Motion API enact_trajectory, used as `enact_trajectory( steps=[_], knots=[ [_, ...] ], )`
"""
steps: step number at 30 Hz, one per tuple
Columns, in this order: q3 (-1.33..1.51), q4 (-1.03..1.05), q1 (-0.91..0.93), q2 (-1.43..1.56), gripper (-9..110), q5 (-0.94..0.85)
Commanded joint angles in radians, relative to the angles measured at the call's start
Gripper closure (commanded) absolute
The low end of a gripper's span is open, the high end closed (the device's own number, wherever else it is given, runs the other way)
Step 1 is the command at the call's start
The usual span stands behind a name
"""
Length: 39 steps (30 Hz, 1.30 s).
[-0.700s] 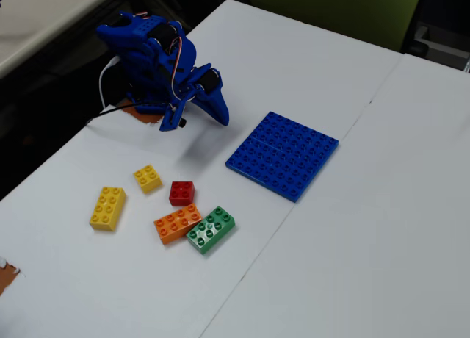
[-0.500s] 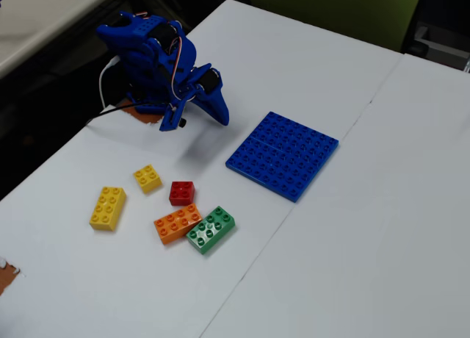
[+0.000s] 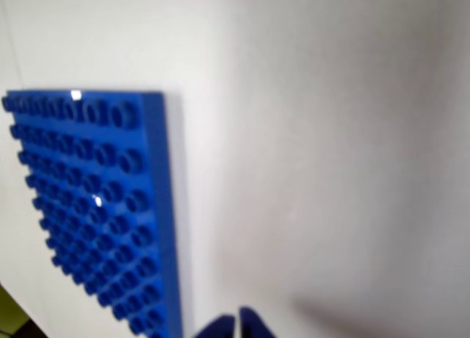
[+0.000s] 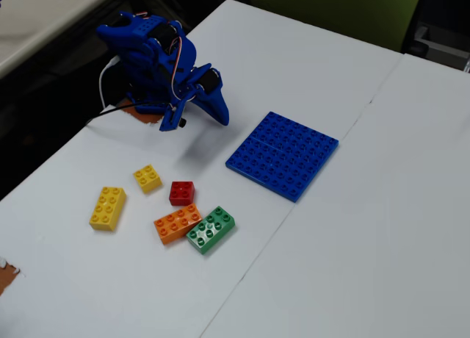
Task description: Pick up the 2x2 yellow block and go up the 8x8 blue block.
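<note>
Nothing had moved since the earlier frames: the blue arm (image 4: 158, 66) kept its folded pose at the far left corner of the white table (image 4: 367, 228), and every brick lay in the same place as before.

The gripper (image 3: 236, 325) appeared in the wrist view only as two dark blue fingertips at the bottom edge. They were very close together, almost touching, and nothing was between them, so it was closed or nearly closed and held nothing. This fits a resting arm, I think, because no reach had started.

The 2x2 yellow block (image 4: 147, 178) sat flat on the table with its studs up, well apart from the gripper. The red brick (image 4: 181, 192) was just beside it in the fixed view, to the lower right, with a small gap. The longer yellow brick (image 4: 108, 207) lay to its lower left. The orange brick (image 4: 177, 223) and the green brick (image 4: 211, 229) touched each other along one side.

The 8x8 blue block (image 4: 283, 154) lay flat to the right in the fixed view, apart from all bricks, with nothing on it, so it was free to receive the small brick. The wrist camera looked over its edge (image 3: 88, 206), not at the yellow block.

I judged that the task was only at its beginning.
</note>
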Motion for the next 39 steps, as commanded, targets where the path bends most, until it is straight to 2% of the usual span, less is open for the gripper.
enact_trajectory(
  steps=[1,25,27,29,30,32,34,35,36,37,39],
  knots=[
    [0.0,-0.017,0.005,0.041,101,0.0],
    [0.002,-0.017,0.009,0.043,101,0.0],
    [0.002,-0.014,0.009,0.043,99,-0.012],
    [0.002,-0.011,0.009,0.043,90,-0.025],
    [0.002,-0.011,0.012,0.043,88,-0.16],
    [-0.011,-0.015,0.014,0.044,87,-0.183],
    [-0.034,-0.051,0.014,0.044,91,-0.255],
    [-0.046,-0.087,0.014,0.044,95,-0.345],
    [-0.054,-0.132,0.015,0.044,97,-0.534],
    [-0.067,-0.14,0.015,0.044,98,-0.65],
    [-0.092,-0.173,0.011,0.044,99,-0.755]
  ],
)
